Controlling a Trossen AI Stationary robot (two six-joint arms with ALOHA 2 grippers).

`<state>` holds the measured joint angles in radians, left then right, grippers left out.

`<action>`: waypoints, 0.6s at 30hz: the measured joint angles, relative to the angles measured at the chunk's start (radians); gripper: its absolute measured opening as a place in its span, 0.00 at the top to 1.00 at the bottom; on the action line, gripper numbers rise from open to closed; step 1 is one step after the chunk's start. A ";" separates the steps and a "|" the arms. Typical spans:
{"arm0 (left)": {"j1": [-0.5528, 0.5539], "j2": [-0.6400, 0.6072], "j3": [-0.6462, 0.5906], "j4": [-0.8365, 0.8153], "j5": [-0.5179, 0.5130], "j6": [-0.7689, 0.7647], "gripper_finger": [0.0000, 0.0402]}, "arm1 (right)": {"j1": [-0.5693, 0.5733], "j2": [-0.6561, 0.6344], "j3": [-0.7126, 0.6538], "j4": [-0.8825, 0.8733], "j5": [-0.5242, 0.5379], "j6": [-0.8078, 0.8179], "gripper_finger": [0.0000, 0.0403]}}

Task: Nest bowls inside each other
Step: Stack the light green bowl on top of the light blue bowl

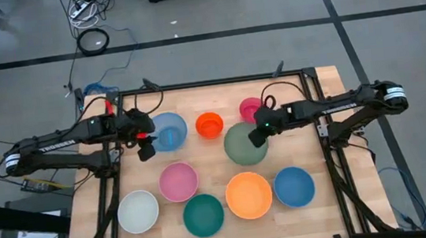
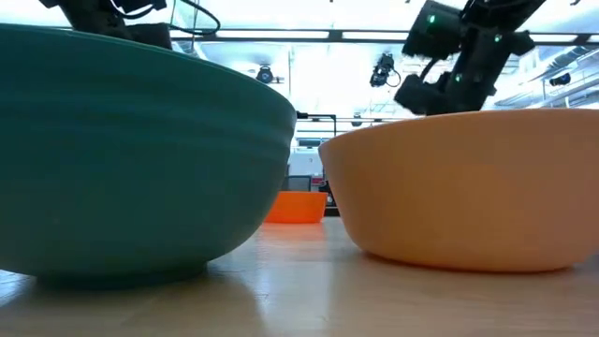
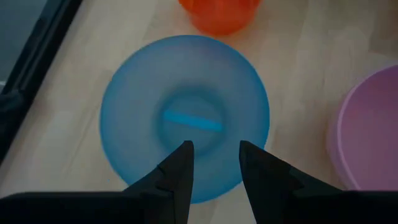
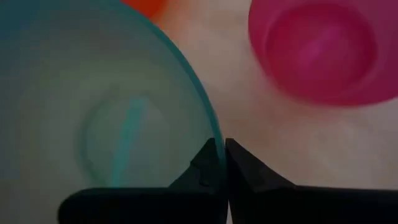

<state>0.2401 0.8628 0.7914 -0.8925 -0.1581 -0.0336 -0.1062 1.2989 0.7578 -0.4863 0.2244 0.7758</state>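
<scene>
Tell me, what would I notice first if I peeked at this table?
Lots of colourful bowls sit spread over the wooden table, like the big orange bowl and teal bowl at the near edge. The right gripper pinches the rim of the grey-green bowl in the middle, while the left gripper hovers open beside the light blue bowl.

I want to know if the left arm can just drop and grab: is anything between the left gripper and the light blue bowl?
Nothing visible. The left gripper hangs open directly over the light blue bowl, whose rim and inside are bare. The red-orange bowl and pink bowl sit off to the sides, apart from it.
</scene>
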 joint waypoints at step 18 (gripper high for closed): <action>0.000 -0.178 0.132 0.249 0.083 -0.084 0.66 | -0.027 0.200 0.276 0.688 -0.032 -0.330 1.00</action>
<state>0.2401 0.6852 0.9232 -0.6436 -0.0752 -0.1173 -0.1331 1.4991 1.0337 0.2016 0.1927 0.4454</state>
